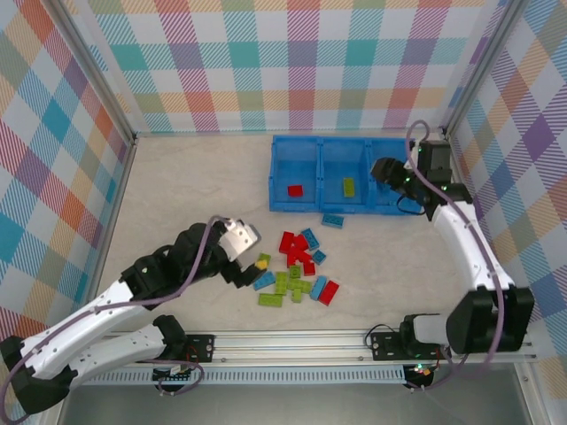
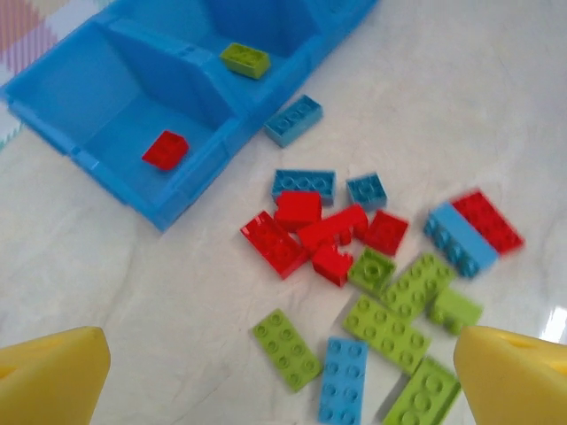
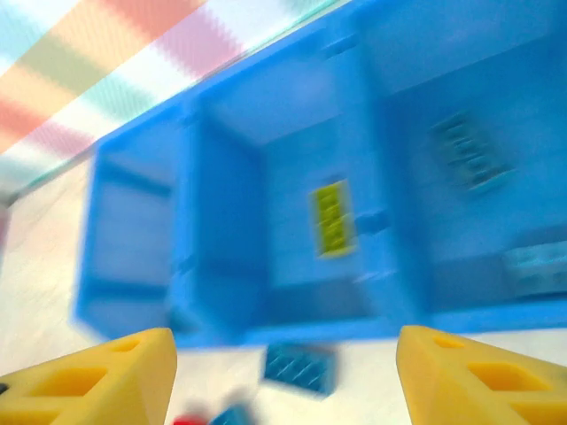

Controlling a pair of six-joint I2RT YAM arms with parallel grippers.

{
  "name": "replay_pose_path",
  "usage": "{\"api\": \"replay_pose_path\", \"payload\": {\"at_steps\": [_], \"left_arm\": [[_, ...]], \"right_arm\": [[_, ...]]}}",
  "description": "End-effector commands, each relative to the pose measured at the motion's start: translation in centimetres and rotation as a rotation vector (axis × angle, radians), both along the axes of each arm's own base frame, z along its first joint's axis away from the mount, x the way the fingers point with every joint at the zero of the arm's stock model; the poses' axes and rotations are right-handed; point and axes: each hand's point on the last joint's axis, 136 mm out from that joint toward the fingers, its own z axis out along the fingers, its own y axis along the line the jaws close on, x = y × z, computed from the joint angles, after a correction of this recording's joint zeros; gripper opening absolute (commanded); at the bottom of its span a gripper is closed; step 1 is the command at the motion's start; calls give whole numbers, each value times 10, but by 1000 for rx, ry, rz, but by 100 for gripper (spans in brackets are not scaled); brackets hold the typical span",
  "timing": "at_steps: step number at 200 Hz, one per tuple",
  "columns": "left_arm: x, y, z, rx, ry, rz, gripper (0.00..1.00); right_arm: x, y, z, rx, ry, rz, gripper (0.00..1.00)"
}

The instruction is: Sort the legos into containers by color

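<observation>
Top view: the containers (image 1: 276, 177) held one red brick (image 1: 295, 189) on the left and one green brick (image 1: 349, 186) in the middle. The right gripper (image 1: 383, 170) hid the third compartment. Most legos (image 1: 297, 266) lay loose nearby, so I judged sorting barely begun.

Left wrist: the left gripper (image 2: 282, 372) was spread wide and empty over the pile.

Right wrist: blurred. Its fingers stood apart with nothing between them. The bluish shapes (image 3: 465, 150) in the right compartment were probably bricks.

My left arm (image 1: 93, 317) at lower left, white shells over black joints, a mauve cable (image 1: 209, 230) looping along it, my right arm (image 1: 462, 241) at right built the same, my jaws blunt yellow wedges
</observation>
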Motion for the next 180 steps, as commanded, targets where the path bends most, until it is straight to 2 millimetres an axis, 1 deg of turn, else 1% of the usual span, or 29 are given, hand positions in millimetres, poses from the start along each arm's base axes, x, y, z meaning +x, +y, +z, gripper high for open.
{"api": "replay_pose_path", "payload": {"at_steps": [1, 3, 12, 17, 21, 34, 48, 63, 77, 88, 106, 129, 152, 167, 180], "left_arm": [[24, 12, 6, -261, 253, 438, 99], [25, 14, 3, -266, 270, 473, 98], [29, 22, -11, -284, 342, 607, 94], [29, 23, -21, -286, 379, 654, 93], [28, 23, -29, -283, 409, 677, 92], [26, 17, -55, -249, 483, 711, 90], [26, 18, -81, -176, 518, 759, 85], [31, 20, -103, -95, 532, 795, 82], [37, 17, -122, -47, 568, 813, 79], [41, 13, -138, -17, 602, 818, 78], [45, 5, -162, 23, 652, 805, 77], [51, 4, -189, 81, 689, 814, 75], [55, -2, -204, 92, 718, 793, 69], [56, -7, -213, 93, 744, 777, 67], [56, -8, -220, 101, 757, 774, 63]], "right_arm": [[-50, 61, -9, 11, 96, 251, 69], [-56, 68, -11, 2, 110, 279, 69], [-72, 82, -17, -17, 155, 349, 70], [-84, 93, -22, -26, 188, 402, 70], [-90, 98, -25, -29, 205, 427, 70], [-111, 118, -36, -39, 274, 517, 70], [-131, 139, -45, -34, 321, 607, 70], [-148, 157, -51, -25, 350, 666, 70], [-159, 168, -52, -11, 362, 700, 70], [-167, 174, -52, -6, 368, 720, 70], [-176, 177, -51, 1, 374, 734, 71], [-185, 178, -49, 19, 376, 748, 72], [-188, 177, -47, 21, 368, 751, 73], [-187, 175, -46, 12, 360, 746, 73], [-186, 175, -47, 4, 356, 745, 73]]}}
